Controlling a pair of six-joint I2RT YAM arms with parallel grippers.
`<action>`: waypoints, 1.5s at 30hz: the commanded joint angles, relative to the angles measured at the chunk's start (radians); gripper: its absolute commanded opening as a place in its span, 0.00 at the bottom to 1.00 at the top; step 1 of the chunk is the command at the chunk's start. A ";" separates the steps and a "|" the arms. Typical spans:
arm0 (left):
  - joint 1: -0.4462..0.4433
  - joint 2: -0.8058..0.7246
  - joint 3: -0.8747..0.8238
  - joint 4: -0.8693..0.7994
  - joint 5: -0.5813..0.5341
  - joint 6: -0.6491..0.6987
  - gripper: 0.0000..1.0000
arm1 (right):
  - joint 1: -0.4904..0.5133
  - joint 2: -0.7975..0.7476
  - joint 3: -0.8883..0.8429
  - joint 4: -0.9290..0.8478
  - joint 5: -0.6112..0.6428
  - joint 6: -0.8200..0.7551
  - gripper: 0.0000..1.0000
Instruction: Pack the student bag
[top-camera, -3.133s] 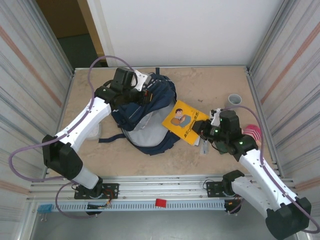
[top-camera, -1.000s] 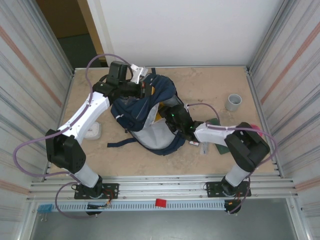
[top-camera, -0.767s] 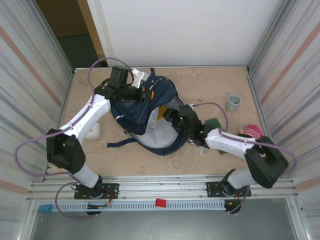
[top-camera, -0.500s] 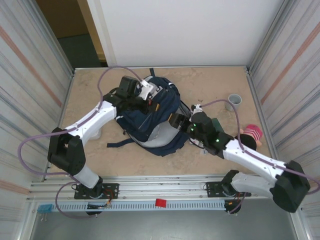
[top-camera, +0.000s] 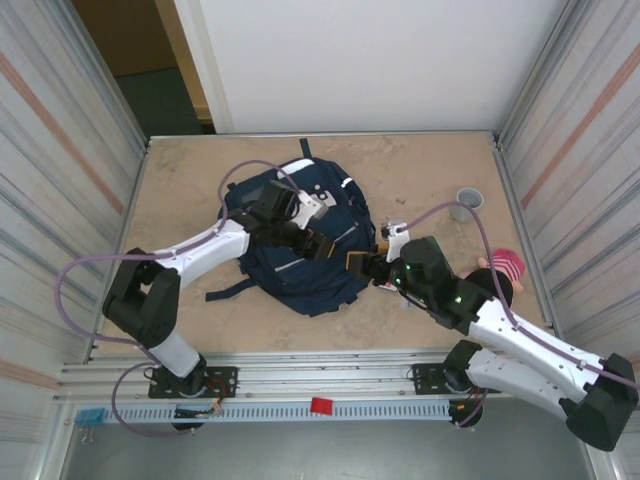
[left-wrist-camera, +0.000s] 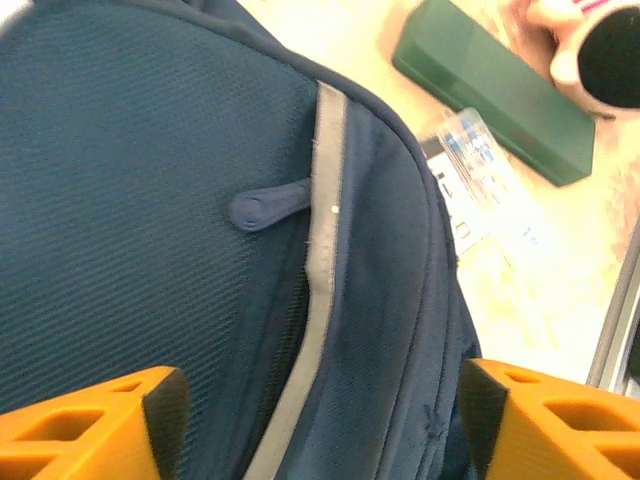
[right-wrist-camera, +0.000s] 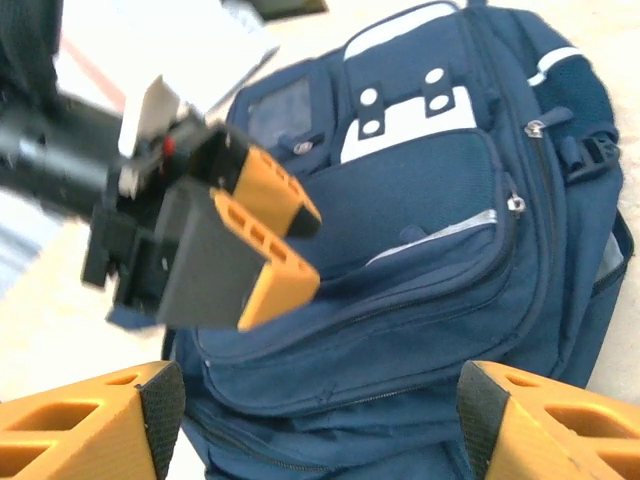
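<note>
Student bag (top-camera: 300, 285) lies flat on the tabletop (top-camera: 180, 180), front pockets up. Left end effector (top-camera: 322, 245) hovers just over the bag's front panel with its fingers spread and nothing between them; the pale stripe (left-wrist-camera: 325, 200) and a zip pull (left-wrist-camera: 265, 208) are right under it. Right end effector (top-camera: 362, 264) is at the bag's right edge, also spread and empty, aimed at the front pockets. A green case (left-wrist-camera: 495, 95) and a clear packet (left-wrist-camera: 480, 180) lie just right of the bag, outside it. A pink striped item (top-camera: 505, 266) and a grey cup (top-camera: 468, 202) are further right. Risks: the two end effectors are very near each other over the bag, so their fingers likely clash if both go for one spot. The bag is soft, and I cannot tell if the main opening is unzipped. A one-sided tug probably drags the whole bag rather than opening it. The loose strap (top-camera: 228, 290) on the bag's left could snag.
</note>
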 joint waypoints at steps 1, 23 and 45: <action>0.076 -0.126 -0.040 0.039 -0.017 -0.110 0.77 | 0.062 0.104 0.136 -0.155 -0.045 -0.342 0.74; 0.394 -0.438 -0.352 0.056 0.013 -0.316 0.79 | 0.199 0.718 0.295 -0.138 0.088 -0.919 0.42; 0.432 -0.699 -0.648 0.378 0.053 -0.307 0.68 | -0.128 0.358 0.612 -0.439 -0.191 -1.096 0.00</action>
